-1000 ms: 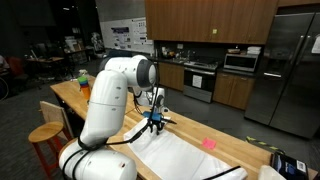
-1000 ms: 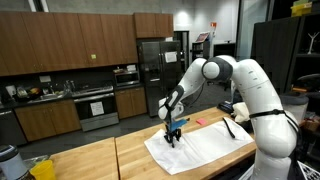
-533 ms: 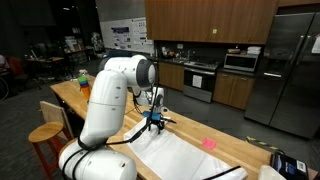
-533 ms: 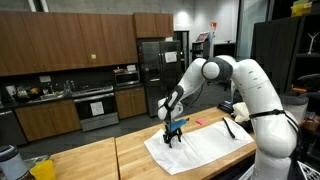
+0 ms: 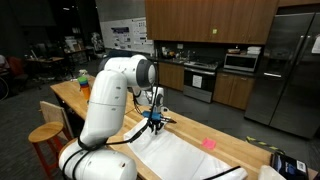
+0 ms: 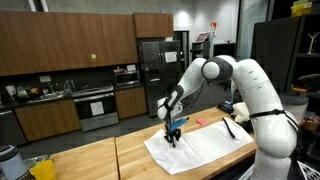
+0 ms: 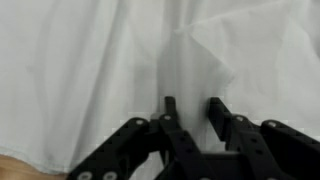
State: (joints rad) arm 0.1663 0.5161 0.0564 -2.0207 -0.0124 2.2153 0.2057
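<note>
Hardly any change: gripper (image 7: pixel 193 108) low over the cloth (image 7: pixel 80 60)

Compared with a second ago, we find the arm in the same pose in both exterior views, but the gripper is closing on the cloth. From the left: wooden counter (image 6: pixel 85 162), cloth spread across it, gripper fingers partly spread astride a raised crease. We cannot see whether the tips touch it.
</note>
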